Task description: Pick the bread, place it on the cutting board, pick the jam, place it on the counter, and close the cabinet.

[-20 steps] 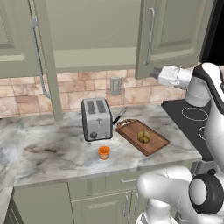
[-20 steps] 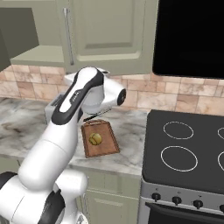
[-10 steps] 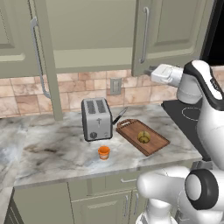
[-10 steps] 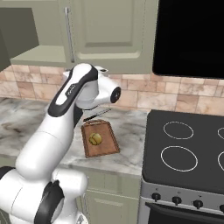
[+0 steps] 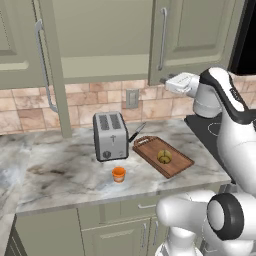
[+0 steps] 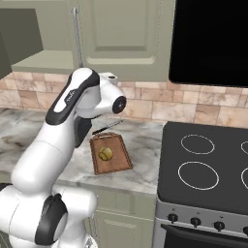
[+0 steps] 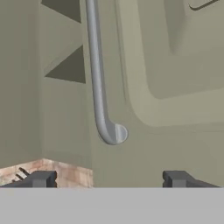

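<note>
The bread (image 5: pixel 163 156) (image 6: pixel 105 154) lies on the cutting board (image 5: pixel 177 165) (image 6: pixel 118 160). The orange jam (image 5: pixel 118 174) stands on the counter (image 5: pixel 65 172) in front of the toaster. The cabinet (image 5: pixel 100 40) shows its inside, with its left door (image 5: pixel 52 70) swung out. My gripper (image 5: pixel 169 85) is raised at the lower corner of the right door (image 5: pixel 200 35). In the hand view, the gripper (image 7: pixel 109 179) is open and holds nothing. The lower end of the silver handle (image 7: pixel 99 96) lies just ahead of it, and the door panel (image 7: pixel 175 65) is close behind.
A grey toaster (image 5: pixel 110 135) stands at the back of the counter with a black-handled knife (image 5: pixel 136 132) beside the board. A black stove (image 6: pixel 208 164) lies to the right, under a dark microwave (image 6: pixel 213 41). A tiled wall (image 5: pixel 135 102) backs the counter.
My hand has moved left along the bottom of the right cabinet door, and the door's free edge has shifted slightly left. Bread, jam and board have not moved.
</note>
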Robot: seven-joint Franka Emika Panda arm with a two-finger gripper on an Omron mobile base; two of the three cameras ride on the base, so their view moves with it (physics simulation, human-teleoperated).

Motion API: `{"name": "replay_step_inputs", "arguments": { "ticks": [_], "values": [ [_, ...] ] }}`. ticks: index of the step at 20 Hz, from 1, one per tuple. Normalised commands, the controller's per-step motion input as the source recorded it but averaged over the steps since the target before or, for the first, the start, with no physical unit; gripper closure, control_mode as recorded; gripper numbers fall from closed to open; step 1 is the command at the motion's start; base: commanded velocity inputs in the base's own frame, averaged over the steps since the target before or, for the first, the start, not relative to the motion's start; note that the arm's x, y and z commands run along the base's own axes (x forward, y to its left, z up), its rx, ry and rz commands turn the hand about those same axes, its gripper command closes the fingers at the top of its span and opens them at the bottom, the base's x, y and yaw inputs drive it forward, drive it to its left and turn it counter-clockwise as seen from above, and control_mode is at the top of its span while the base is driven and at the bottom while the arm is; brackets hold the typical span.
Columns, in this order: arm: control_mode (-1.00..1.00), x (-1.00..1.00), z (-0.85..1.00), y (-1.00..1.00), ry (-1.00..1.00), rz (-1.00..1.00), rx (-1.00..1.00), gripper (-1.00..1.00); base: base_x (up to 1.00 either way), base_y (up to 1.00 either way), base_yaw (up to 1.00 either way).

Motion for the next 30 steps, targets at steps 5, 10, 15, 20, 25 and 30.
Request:
{"name": "replay_step_inputs", "arguments": {
  "ticks": [5,10,15,20,25,30],
  "values": [
    [-1.00,0.20,0.00,0.00,0.00,-0.12,0.00,-1.00,0.00,0.00,0.00],
    [-1.00,0.21,0.00,0.00,0.00,-0.12,0.00,-1.00,0.00,0.00,0.00],
    [-1.00,0.22,0.00,0.00,0.00,-0.12,0.00,-1.00,0.00,0.00,0.00],
    [-1.00,0.22,0.00,0.00,0.00,-0.11,0.00,-1.00,0.00,0.00,0.00],
    [-1.00,0.17,0.00,0.00,0.00,-0.10,0.00,-1.00,0.00,0.00,0.00],
    [-1.00,0.19,0.00,0.00,0.00,-0.09,0.00,-1.00,0.00,0.00,0.00]
  ]
}}
